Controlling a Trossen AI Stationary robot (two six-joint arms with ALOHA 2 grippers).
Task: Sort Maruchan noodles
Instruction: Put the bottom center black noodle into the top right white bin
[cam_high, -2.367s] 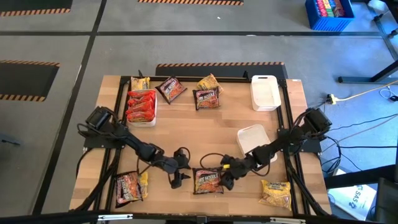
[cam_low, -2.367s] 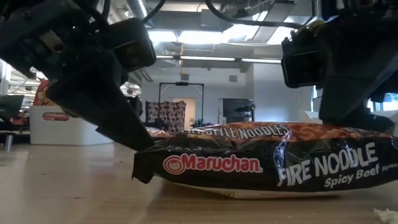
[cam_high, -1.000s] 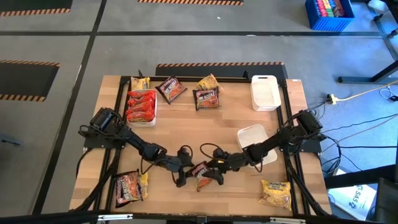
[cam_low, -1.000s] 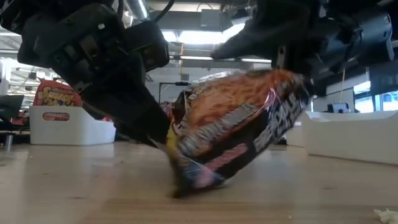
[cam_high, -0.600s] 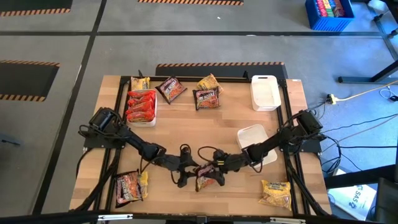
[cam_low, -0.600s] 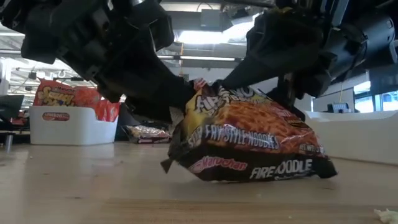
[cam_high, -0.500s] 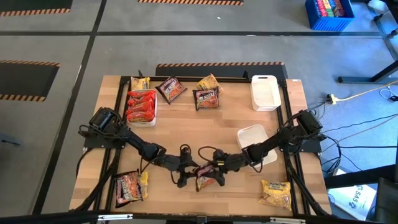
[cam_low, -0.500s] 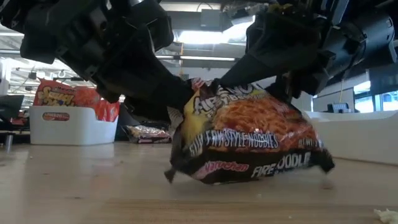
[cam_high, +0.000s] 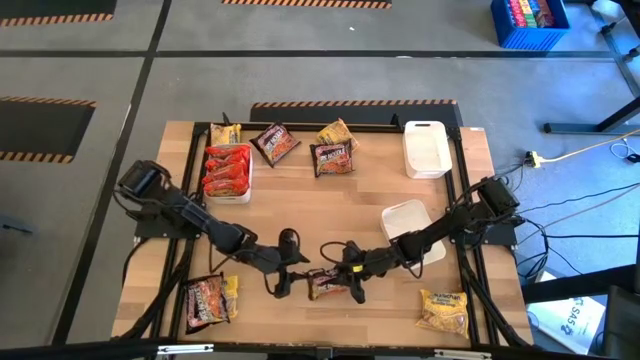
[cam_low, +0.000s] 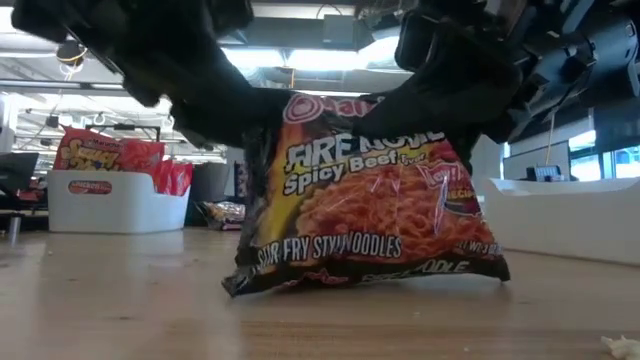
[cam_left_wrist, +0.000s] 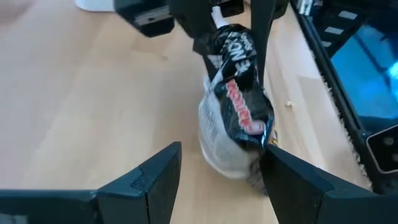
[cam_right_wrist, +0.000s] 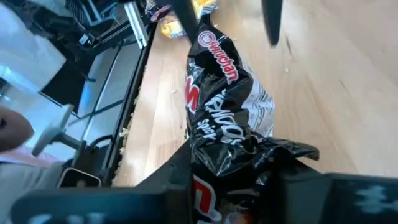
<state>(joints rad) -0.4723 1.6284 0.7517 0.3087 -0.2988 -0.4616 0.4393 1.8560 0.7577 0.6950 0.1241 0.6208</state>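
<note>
Wooden table (cam_high: 330, 195), right fingers (cam_high: 352, 284) clamping upright black noodle packet (cam_high: 328, 284), left fingers (cam_high: 281, 282) spread beside it

Upright black noodle packet (cam_low: 365, 195) on table (cam_low: 120, 300)

packet (cam_high: 327, 284) upright between left gripper (cam_high: 279, 285), right gripper (cam_high: 353, 287)

A glossy, crinkled plastic film is seen on the dark noodle packet (cam_low: 370, 200) at the centre of the low view, with light reflected in its creases. Pale, smooth, matt wood with faint grain is shown by the table (cam_low: 110, 300). Smooth white plastic is shown by the tray (cam_low: 115, 212) at left
</note>
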